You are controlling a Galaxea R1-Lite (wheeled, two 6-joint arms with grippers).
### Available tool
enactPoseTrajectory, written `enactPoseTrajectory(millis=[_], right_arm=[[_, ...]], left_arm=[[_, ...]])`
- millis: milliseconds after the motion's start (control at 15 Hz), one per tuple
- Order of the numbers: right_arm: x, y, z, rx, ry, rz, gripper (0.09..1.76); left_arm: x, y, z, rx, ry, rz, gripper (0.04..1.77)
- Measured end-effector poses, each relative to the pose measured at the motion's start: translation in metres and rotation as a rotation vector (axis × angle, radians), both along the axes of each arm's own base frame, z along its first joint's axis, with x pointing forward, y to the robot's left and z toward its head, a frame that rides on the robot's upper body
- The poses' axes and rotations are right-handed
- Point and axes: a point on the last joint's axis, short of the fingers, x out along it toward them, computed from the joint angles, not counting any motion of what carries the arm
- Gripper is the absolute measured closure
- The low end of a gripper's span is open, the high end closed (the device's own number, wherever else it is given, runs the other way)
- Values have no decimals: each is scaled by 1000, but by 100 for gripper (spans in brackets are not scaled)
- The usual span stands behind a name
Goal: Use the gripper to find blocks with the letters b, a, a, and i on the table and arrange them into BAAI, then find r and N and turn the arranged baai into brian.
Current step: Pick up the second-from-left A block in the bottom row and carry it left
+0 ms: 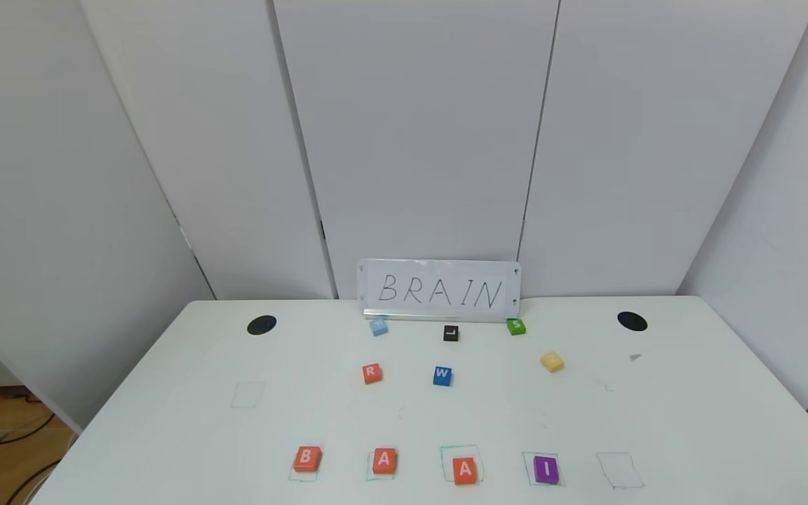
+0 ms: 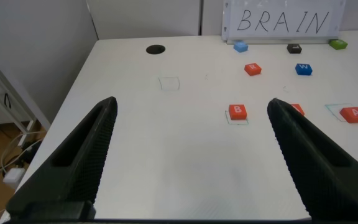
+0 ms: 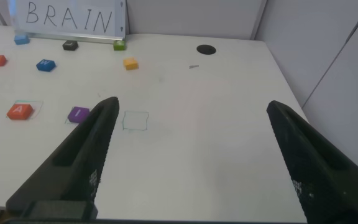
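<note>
Left tool wide open above table edge, blocks seemingly inside squares

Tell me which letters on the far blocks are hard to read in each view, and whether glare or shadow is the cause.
Head view: the N shows only a faint pale mark on yellow, low contrast rather than glare; the pale blue block is also unreadable; the r reads clearly. Left wrist view: lighting is even, shadows soft. Right wrist view: the N shows no legible letter; the open right gripper fingers fill the foreground.
</note>
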Motion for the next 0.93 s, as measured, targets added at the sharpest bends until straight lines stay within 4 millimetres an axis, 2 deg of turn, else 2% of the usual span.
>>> enactPoseTrajectory(millis=[933], right_arm=[[0,0,0,1,0,0,14]], left_arm=[[0,0,0,1,-2,-2,9]])
